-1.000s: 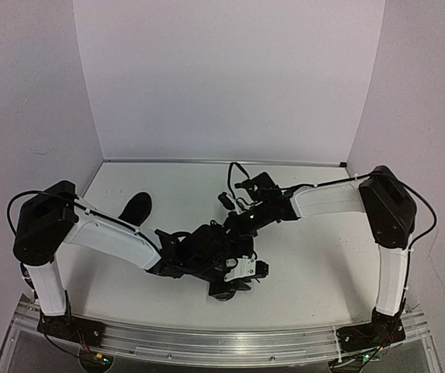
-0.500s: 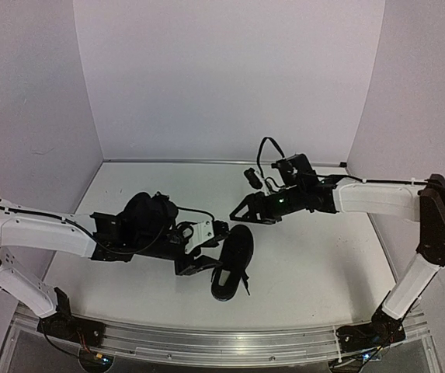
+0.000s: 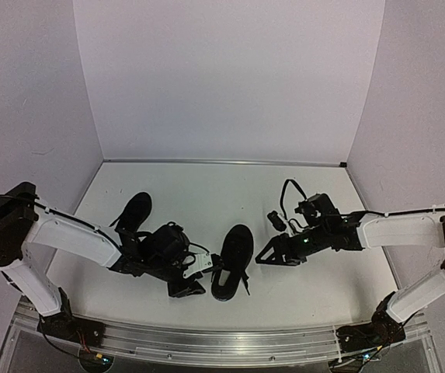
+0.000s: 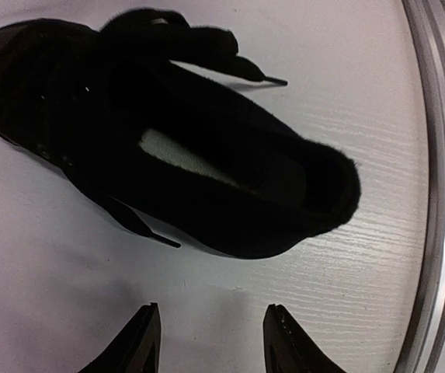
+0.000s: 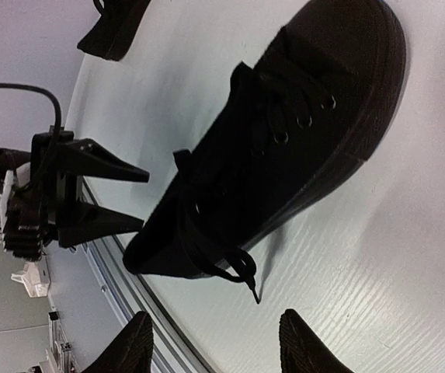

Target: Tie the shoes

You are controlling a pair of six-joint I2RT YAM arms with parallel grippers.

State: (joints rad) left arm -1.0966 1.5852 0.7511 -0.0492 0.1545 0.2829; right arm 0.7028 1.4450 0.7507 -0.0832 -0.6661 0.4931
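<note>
While the near shoe (image 3: 234, 256) is lying on the surface (image 3: 206, 186) between both arms | left end effector (image 4: 213, 308) is hovering near it, spread, empty | right end effector (image 5: 216, 315) likewise | far shoe (image 3: 134, 211) is lying leftward, apart.

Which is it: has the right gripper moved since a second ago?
Yes. The right gripper has pulled back from the table's far edge, nearer and rightward.

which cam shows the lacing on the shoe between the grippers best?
Right wrist: the shoe fills the frame, its lacing and eyelets readable. Left wrist looks into the heel opening, showing the insole label and only bunched laces. Top external shows just a small black shape.
</note>
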